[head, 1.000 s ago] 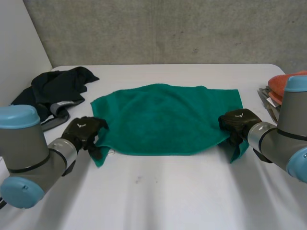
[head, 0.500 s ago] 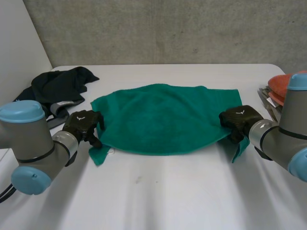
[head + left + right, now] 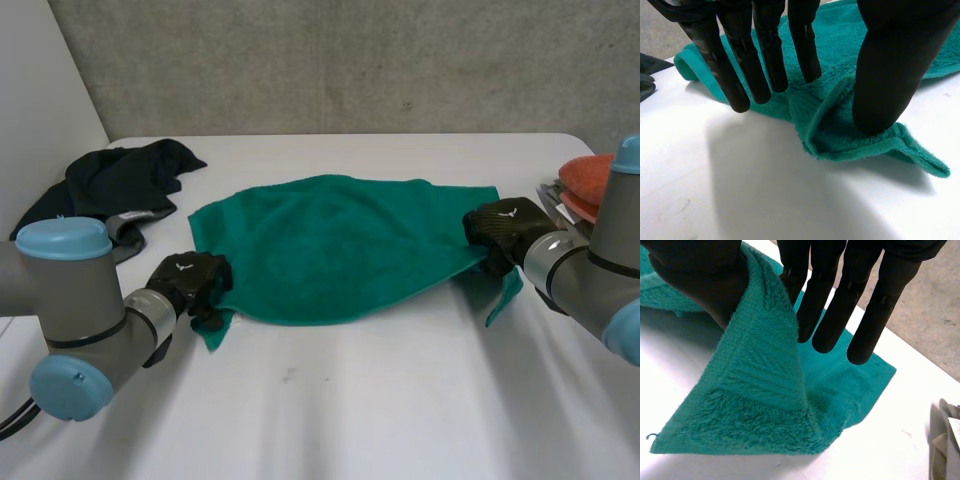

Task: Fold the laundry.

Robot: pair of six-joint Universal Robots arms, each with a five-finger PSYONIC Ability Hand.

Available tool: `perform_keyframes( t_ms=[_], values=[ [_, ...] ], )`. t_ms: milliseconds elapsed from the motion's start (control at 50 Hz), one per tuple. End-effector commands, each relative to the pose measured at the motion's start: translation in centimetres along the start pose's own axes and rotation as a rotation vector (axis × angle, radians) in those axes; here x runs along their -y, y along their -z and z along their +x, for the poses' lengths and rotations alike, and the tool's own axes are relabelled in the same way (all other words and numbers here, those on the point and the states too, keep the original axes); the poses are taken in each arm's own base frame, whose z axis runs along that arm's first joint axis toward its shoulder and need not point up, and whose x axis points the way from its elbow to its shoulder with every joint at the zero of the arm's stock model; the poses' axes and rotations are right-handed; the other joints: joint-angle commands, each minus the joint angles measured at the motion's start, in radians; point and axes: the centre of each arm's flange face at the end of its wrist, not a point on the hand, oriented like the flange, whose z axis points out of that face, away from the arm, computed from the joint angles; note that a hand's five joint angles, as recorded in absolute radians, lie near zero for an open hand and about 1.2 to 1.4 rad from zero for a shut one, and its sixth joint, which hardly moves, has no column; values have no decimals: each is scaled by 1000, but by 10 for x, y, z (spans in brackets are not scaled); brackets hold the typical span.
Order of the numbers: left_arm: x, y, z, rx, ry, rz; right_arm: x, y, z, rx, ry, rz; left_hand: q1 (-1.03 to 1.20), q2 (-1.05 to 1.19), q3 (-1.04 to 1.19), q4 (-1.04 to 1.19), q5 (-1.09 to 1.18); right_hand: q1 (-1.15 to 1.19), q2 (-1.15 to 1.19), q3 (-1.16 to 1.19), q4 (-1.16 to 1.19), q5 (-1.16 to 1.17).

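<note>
Left hand and right hand pinch green towel corners (black garment beside).

Fuzzy terry towel, smooth matt tbl

The white table carries a green towel spread near its middle, mostly flat, with its near right corner lifted off the surface. A black garment lies crumpled at the far left, apart from the towel. At the right edge an orange cloth sits on grey items
</note>
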Motion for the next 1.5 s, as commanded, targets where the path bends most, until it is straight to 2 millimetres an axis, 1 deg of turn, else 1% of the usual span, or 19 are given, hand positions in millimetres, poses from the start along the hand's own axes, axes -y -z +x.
perform_keyframes(
  t_ms=[20, 100, 120, 140, 260, 300, 380, 460, 560, 680, 780, 880, 980, 1100, 1180, 1280, 1340, 1400, 1500],
  values=[
    [-2, -3, -3, 26, -2, -2, 0, -4, 16, -38, -14, 0, 69, 75, 72, 79, 82, 270, 221, 211, 199, 235],
    [0, -7, -8, 59, -3, 4, -1, -4, 18, -44, -16, -2, 221, 227, 224, 231, 234, 270, 221, 211, 199, 235],
    [-1, -9, -9, 60, -3, 2, -1, -4, 18, -44, -16, -2, 347, 353, 350, 357, 360, 270, 221, 211, 199, 235],
    [-4, -14, -10, 66, -3, -4, -1, -4, 19, -46, -17, -2, 709, 714, 712, 719, 722, 270, 221, 211, 199, 235],
    [26, -7, -20, 186, -20, 68, 5, -2, 22, -62, -2, 18, 759, 765, 762, 769, 772, 270, 221, 211, 199, 235],
    [70, 19, -26, 243, -18, 204, 27, 10, 30, -89, 19, 80, 759, 765, 762, 769, 772, 270, 221, 211, 199, 235],
    [127, 64, -29, 252, -31, 436, 68, 44, 40, -120, 89, 151, 759, 765, 762, 769, 772, 270, 221, 211, 199, 235],
    [162, 103, -27, 234, -58, 595, 99, 77, 53, -147, 161, 173, 759, 765, 762, 769, 772, 270, 221, 211, 199, 235],
    [175, 131, -33, 228, -96, 633, 111, 97, 68, -168, 244, 117, 759, 765, 762, 769, 772, 270, 221, 211, 199, 235],
    [140, 105, -46, 204, -190, 424, 97, 97, 61, -75, 397, -6, 759, 765, 762, 769, 772, 270, 221, 211, 199, 235],
    [100, 57, -53, 184, -279, 252, 67, 58, 57, 0, 418, -110, 759, 765, 762, 769, 772, 270, 221, 211, 199, 235],
    [95, 12, -63, 188, -393, 216, 66, 13, 66, -41, 411, -56, 759, 765, 762, 769, 772, 270, 221, 211, 199, 235],
    [142, -25, -68, 213, -423, 389, 90, -20, 88, -179, 340, 116, 759, 765, 762, 769, 772, 270, 221, 211, 199, 235],
    [215, -30, -78, 290, -381, 701, 131, -43, 105, -345, 269, 362, 759, 765, 762, 769, 772, 270, 221, 211, 199, 235],
    [262, -19, -83, 350, -359, 967, 186, -34, 110, -511, 274, 647, 759, 765, 762, 769, 772, 270, 221, 211, 199, 235],
    [316, 23, -96, 459, -288, 1323, 223, -14, 103, -585, 252, 877, 759, 765, 762, 769, 772, 270, 221, 211, 199, 235],
    [322, 37, -96, 457, -275, 1329, 219, -10, 102, -580, 250, 864, 759, 765, 762, 769, 772, 270, 221, 211, 199, 235],
    [305, 31, -95, 427, -259, 1231, 209, -13, 97, -549, 245, 813, 759, 765, 762, 769, 772, 270, 221, 211, 199, 235],
    [251, 3, -90, 360, -247, 1004, 171, -22, 81, -416, 242, 612, 759, 765, 762, 769, 772, 270, 221, 211, 199, 235]
  ],
)
